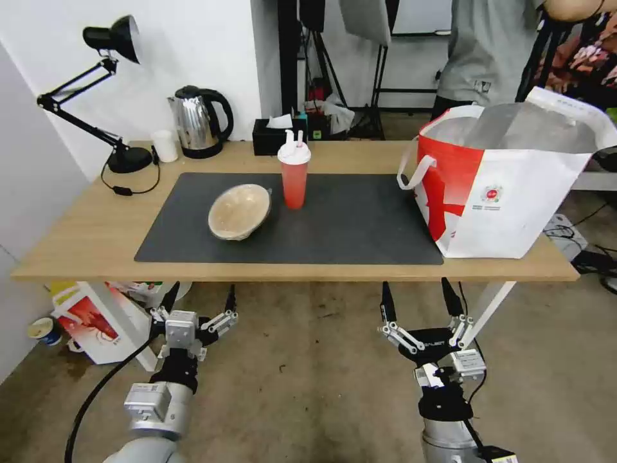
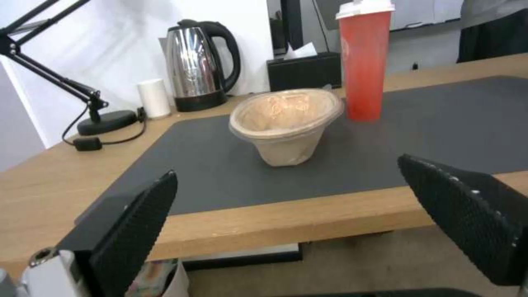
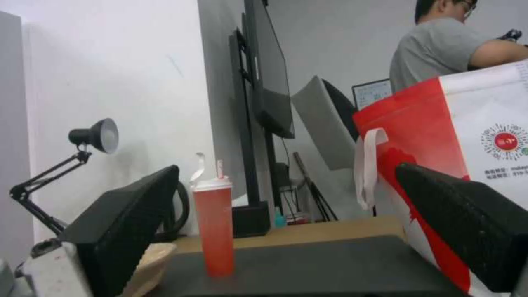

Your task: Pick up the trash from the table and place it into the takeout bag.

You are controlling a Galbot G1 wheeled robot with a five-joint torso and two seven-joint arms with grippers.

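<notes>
Bag markings: the takeout bag (image 1: pixel 508 186) carries a small round red logo (image 1: pixel 491 193) on its white front, with lines of print under it too small to read.
Takeout bag: it stands upright and open at the table's right end, just past the mat's right edge, its base close to the front edge of the table (image 1: pixel 83 238).
Paper bowl: the beige paper bowl (image 1: pixel 240 211) sits tilted on the dark grey mat (image 1: pixel 360 225), left of centre.
Drink cup: the red drink cup (image 1: pixel 294 175) stands upright on the mat, just beside the bowl and farther from the robot.
Open room: a wide stretch of bare mat lies between cup and bag.
Left gripper: the left gripper (image 1: pixel 199 302) is held level in front of the table's front edge, fingers spread apart, holding nothing.
Right gripper: the right gripper (image 1: pixel 419 301) is held in front of the front edge too, near the bag's end, fingers spread wide and empty.
Back edge: a desk lamp (image 1: pixel 109 96), small white cup (image 1: pixel 165 146), kettle (image 1: pixel 199 122) and black tissue box (image 1: pixel 277 136) line the far side.
</notes>
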